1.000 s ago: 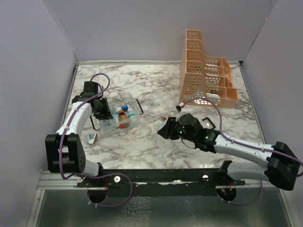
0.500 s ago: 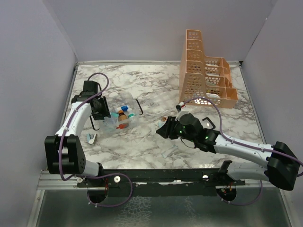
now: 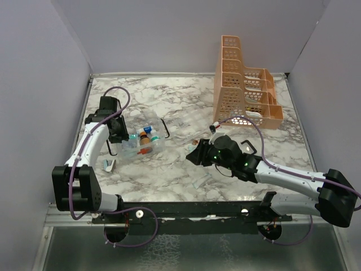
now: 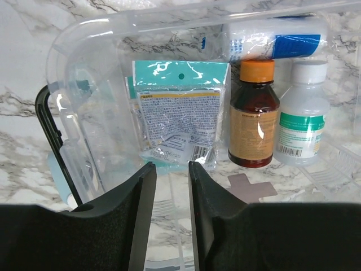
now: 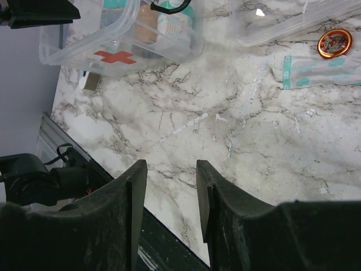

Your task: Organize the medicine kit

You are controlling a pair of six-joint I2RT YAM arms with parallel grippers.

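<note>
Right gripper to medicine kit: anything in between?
Nothing: only bare marble table lies between the right gripper and the medicine kit, clearest in the right wrist view. The round tin and packet sit off to the side.

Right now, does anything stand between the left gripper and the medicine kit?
Nothing visible does. The left gripper hangs over the left part of the medicine kit, jaws slightly apart. Nothing lies between it and the packet and brown bottle inside.
</note>
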